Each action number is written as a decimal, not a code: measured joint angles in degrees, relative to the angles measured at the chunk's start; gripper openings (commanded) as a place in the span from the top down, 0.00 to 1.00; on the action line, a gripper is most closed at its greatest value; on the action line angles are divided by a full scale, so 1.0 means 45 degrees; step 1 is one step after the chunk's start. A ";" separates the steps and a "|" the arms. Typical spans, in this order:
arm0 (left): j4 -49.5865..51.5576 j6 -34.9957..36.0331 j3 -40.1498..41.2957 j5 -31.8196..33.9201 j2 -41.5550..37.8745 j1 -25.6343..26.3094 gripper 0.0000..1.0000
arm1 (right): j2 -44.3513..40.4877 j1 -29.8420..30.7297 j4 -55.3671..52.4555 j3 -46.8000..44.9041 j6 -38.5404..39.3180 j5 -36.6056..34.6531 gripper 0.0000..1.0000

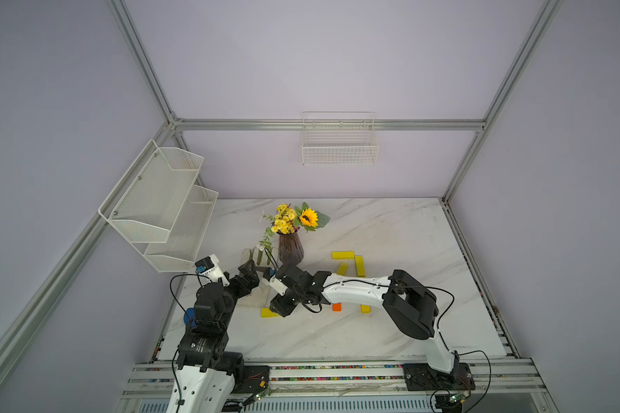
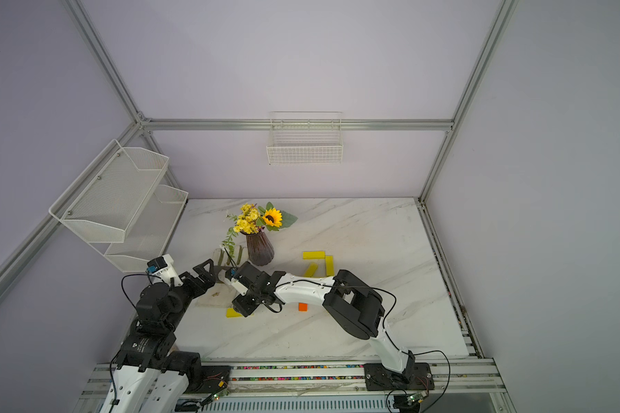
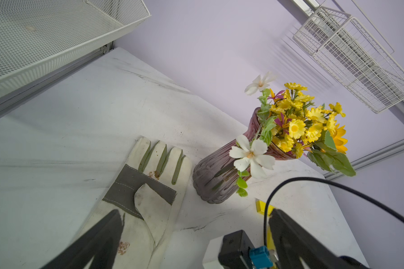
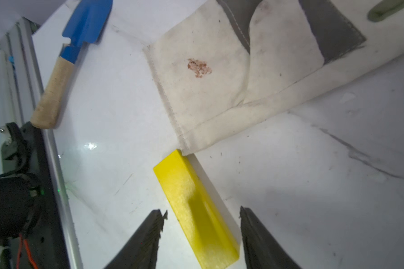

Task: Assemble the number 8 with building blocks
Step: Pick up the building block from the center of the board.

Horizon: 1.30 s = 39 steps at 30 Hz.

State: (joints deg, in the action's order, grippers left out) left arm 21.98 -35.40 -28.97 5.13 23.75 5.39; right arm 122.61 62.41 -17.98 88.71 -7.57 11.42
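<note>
My right gripper (image 4: 201,210) is open and low over the table, its fingers straddling one yellow building block (image 4: 196,209) that lies flat by the glove's cuff; in both top views this block (image 1: 268,313) (image 2: 233,312) pokes out beside the gripper (image 1: 280,309). Three more yellow blocks (image 1: 343,255) (image 1: 360,266) (image 1: 342,269) lie grouped right of the vase. An orange block (image 1: 337,306) and another yellow one (image 1: 364,308) peek from under the right arm. A part-built number 8 figure is in view. My left gripper (image 3: 196,213) hangs wide open over the glove, holding nothing.
A white work glove (image 3: 149,186) lies flat left of the purple vase (image 1: 290,246) of flowers. A blue trowel (image 4: 86,21) rests near the table's left edge. A white mesh shelf (image 1: 158,203) overhangs the left side, and a wire basket (image 1: 340,150) hangs on the back wall.
</note>
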 measured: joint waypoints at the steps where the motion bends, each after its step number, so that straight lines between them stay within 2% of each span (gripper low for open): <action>1: 0.0005 0.0000 0.0000 0.0000 -0.0005 0.0000 0.00 | 0.0189 0.0000 -0.0272 0.0199 0.0345 -0.0058 0.41; 7: 0.0005 0.0005 0.0000 0.0005 -0.0024 0.0000 0.00 | 0.0559 0.0102 -0.1020 0.0413 0.1943 -0.0243 0.40; 15: -0.0005 0.0005 0.0000 0.0005 -0.0024 0.0000 0.00 | 0.0568 0.0330 -0.1423 0.0452 0.3084 -0.0044 0.39; 24: -0.0005 0.0005 0.0000 0.0005 0.0005 0.0000 0.00 | 0.1593 0.0690 -0.2103 0.2093 0.3973 -0.0913 0.39; 27: -0.0005 0.0005 0.0000 0.0005 0.0005 0.0000 0.00 | 0.1666 0.0724 -0.2229 0.2220 0.4148 -0.1122 0.50; 29: -0.0005 0.0005 0.0000 0.0005 0.0005 0.0000 0.00 | 0.1685 0.0724 -0.2293 0.2259 0.4245 -0.1214 0.68; 31: -0.0005 0.0005 0.0000 0.0005 0.0005 0.0000 0.00 | 0.1685 0.0729 -0.2317 0.2263 0.4347 -0.1258 0.82; 33: -0.0005 0.0005 0.0000 0.0005 -0.0005 0.0000 0.00 | 0.1656 0.0729 -0.2278 0.2229 0.4371 -0.1268 0.86; 39: 0.0005 0.0010 0.0000 0.0058 -0.0199 0.0000 0.00 | 0.0554 0.0748 -0.1428 0.0369 0.4512 -0.1350 0.89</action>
State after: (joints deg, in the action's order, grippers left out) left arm 22.00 -35.35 -28.97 5.39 22.85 5.39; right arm 125.10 65.78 -24.40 90.37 12.73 5.34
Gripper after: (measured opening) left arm 0.998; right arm 0.305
